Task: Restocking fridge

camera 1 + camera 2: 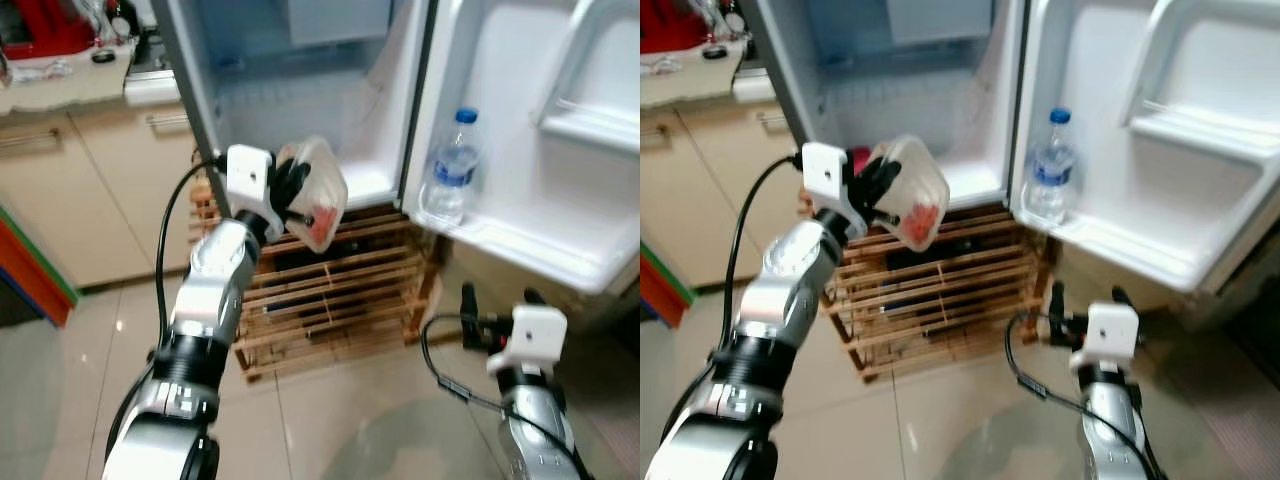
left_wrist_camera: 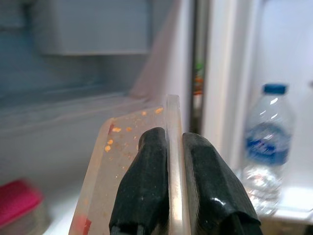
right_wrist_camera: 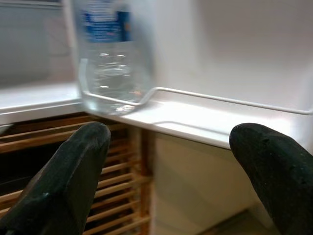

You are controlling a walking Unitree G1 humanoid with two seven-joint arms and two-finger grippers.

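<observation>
I have the left gripper (image 1: 293, 190) raised in front of the open fridge (image 1: 300, 90), its two black fingers (image 2: 142, 181) pinched tight on the rim of a clear plastic container (image 1: 318, 192) that holds something red and orange (I can't make out what the food is). The container hangs tilted in the air, just outside the fridge's lower compartment and above the wooden slatted rack (image 1: 330, 290) that stands on the tiled floor (image 1: 330, 420) under the fridge. Through the left wrist view I also see a pink-lidded box (image 2: 17, 203) already sitting inside on the fridge shelf. My right gripper (image 3: 171, 171) is low, below the open door (image 1: 540, 140), fingers spread wide and holding nothing. A water bottle (image 1: 452, 168) stands upright in the door's bottom shelf, behind its wire rail (image 3: 220, 100).
</observation>
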